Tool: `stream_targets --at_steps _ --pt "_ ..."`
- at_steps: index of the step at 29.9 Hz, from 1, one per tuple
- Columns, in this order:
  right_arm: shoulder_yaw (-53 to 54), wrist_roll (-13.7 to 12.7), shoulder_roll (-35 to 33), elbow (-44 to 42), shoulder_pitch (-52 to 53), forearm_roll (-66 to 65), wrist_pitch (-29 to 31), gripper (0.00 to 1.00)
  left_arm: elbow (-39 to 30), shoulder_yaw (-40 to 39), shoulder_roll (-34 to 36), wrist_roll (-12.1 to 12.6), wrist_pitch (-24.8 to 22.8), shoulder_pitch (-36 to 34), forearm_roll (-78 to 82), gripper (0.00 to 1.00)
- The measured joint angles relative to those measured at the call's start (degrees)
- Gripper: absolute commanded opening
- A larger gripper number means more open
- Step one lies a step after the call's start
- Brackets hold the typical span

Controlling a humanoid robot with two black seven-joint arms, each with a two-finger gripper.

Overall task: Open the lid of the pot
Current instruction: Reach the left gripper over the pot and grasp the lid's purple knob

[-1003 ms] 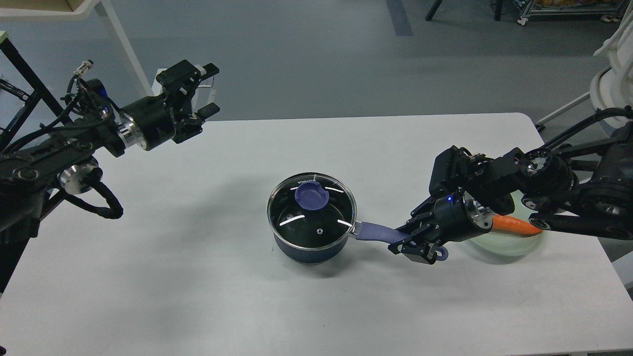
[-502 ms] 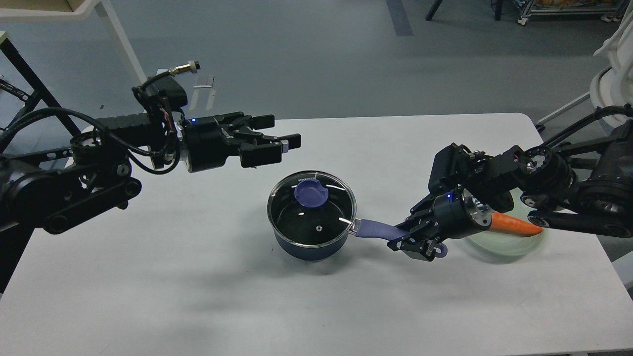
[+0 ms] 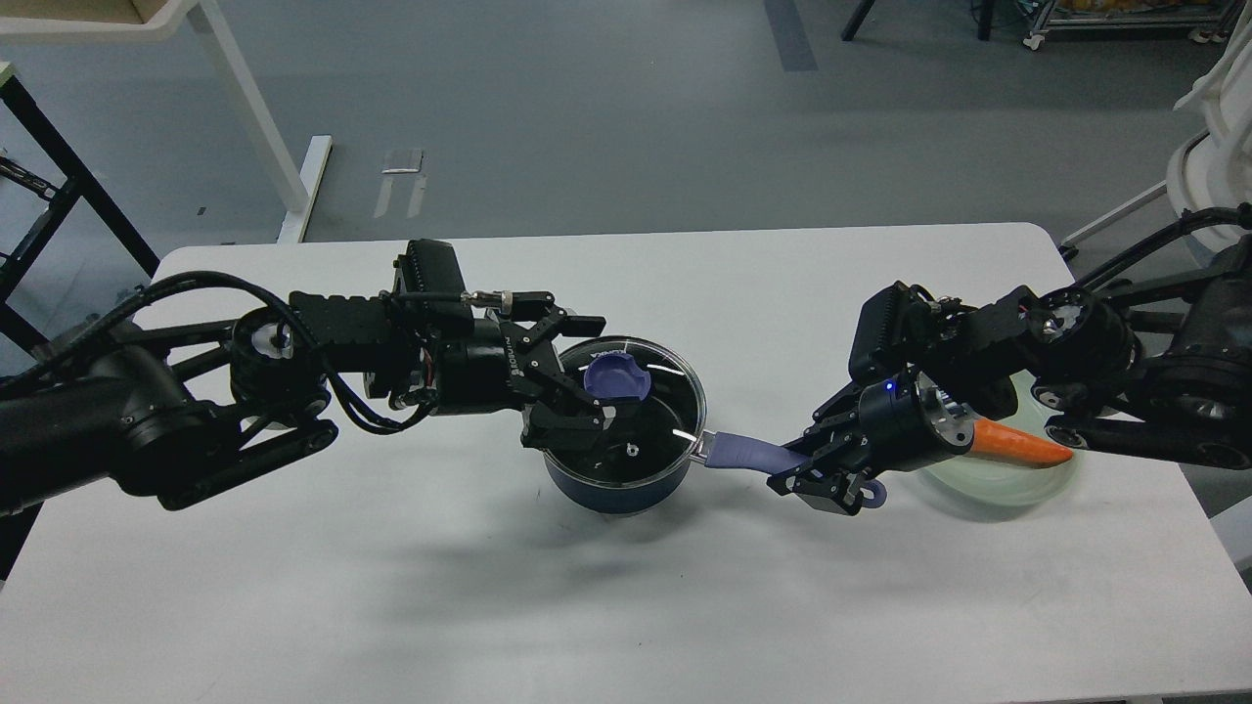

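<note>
Head view, glass lid [image 3: 641,406] seated on blue pot [image 3: 626,489], left end effector [image 3: 590,370] spread wide beside purple knob [image 3: 616,376], right end effector [image 3: 817,476] gripping pot handle [image 3: 745,456]

A white table [image 3: 626,606] is occupying the lower frame, standing on a grey floor [image 3: 606,117]. White furniture legs [image 3: 256,117] are showing at 11 o'clock, a wheeled metal rack [image 3: 1115,24] at 1 o'clock. Overhead light is casting soft shadows.
</note>
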Motion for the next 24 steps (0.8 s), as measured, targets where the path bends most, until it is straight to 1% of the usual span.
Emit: stream_targets --at_steps 5,15,19,21,22,24 --pt "0.0 0.0 0.0 0.0 0.0 0.0 0.0 0.31 2.8 0.1 -1.9 0.0 0.3 1.5 1.2 0.99" --pt "0.0 0.0 0.0 0.0 0.0 0.0 0.0 0.31 5.6 0.1 -3.1 0.0 1.1 2.6 1.7 0.99" --pt "0.0 0.0 0.1 0.0 0.0 0.1 0.0 0.31 7.6 0.1 -4.4 0.0 1.2 2.6 1.7 0.97" --pt "0.0 0.0 0.1 0.0 0.0 0.1 0.0 0.31 8.0 0.1 -4.6 0.0 1.2 2.6 1.7 0.92" --pt "0.0 0.0 0.1 0.0 0.0 0.1 0.0 0.31 8.1 0.1 -4.7 0.0 1.3 2.7 1.7 0.87" --pt "0.0 0.0 0.1 0.0 -0.1 0.1 0.0 0.31 8.2 0.1 -4.7 0.0 1.4 2.8 1.8 0.73"
